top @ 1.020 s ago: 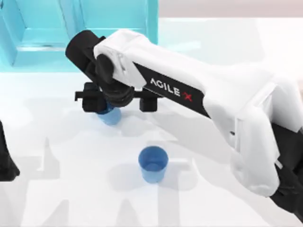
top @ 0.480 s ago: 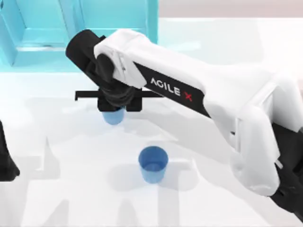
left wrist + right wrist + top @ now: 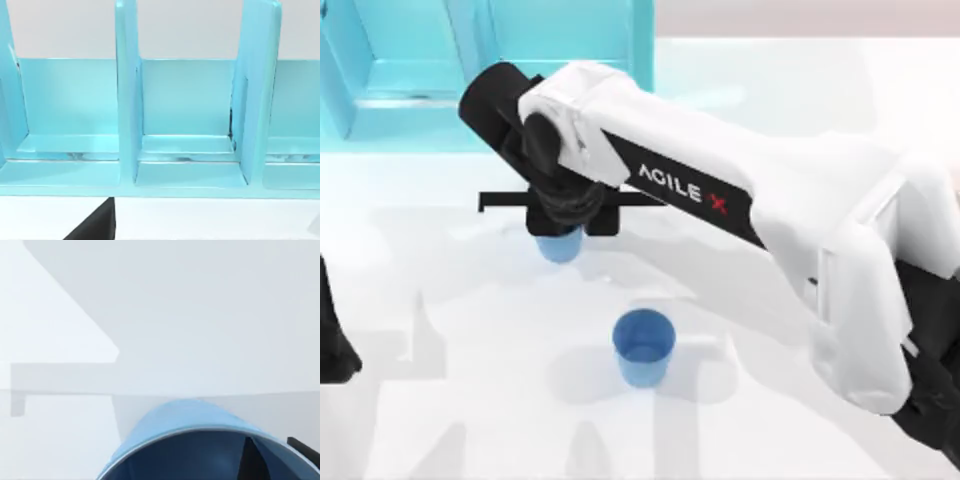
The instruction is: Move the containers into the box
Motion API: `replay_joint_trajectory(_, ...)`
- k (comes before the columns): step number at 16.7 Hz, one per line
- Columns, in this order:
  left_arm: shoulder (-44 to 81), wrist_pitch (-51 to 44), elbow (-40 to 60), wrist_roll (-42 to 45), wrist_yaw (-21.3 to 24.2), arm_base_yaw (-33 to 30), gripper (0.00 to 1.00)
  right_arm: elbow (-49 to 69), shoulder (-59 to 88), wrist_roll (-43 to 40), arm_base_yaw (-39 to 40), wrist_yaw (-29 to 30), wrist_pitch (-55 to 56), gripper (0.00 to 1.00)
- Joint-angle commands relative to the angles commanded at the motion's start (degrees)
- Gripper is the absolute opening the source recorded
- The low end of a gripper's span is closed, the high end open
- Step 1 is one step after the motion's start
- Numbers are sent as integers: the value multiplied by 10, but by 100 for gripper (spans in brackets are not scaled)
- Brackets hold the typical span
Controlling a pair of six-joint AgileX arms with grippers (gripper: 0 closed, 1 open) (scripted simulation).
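Two small blue containers are on the white table. My right gripper [image 3: 570, 221] reaches across to the left of the middle and is shut on one container [image 3: 560, 246], one finger inside it and the other outside, pinching its wall. That container's round rim [image 3: 200, 432] lies close under the right wrist camera. The other container [image 3: 643, 346] stands upright and free near the table's middle, closer to the front. The light blue box [image 3: 380, 90] with upright dividers sits at the far left corner, just beyond the held container. In the left wrist view the box's compartments [image 3: 187, 115] face the camera.
My left arm [image 3: 330, 345] is parked at the table's left edge. The right arm's white body [image 3: 800, 220] stretches diagonally over the right half of the table. Bare white tabletop [image 3: 470, 400] lies at the front left.
The right gripper's fingers have drawn in from wide apart and shut on the far container. The near container and the left arm have not moved.
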Motion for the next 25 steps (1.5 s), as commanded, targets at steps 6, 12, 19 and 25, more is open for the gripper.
replay_joint_trajectory(6, 0, 0, 0, 0, 0, 0, 100, -83, -93, -29, -32, -10, 2, 0)
replay_joint_trajectory(12, 0, 0, 0, 0, 0, 0, 100, -214, -239, -78, -78, -26, -1, 0)
replay_joint_trajectory(19, 0, 0, 0, 0, 0, 0, 100, -224, -249, -87, -84, -28, -3, 0)
replay_joint_trajectory(25, 0, 0, 0, 0, 0, 0, 100, -274, -301, -213, -213, -59, -34, 0)
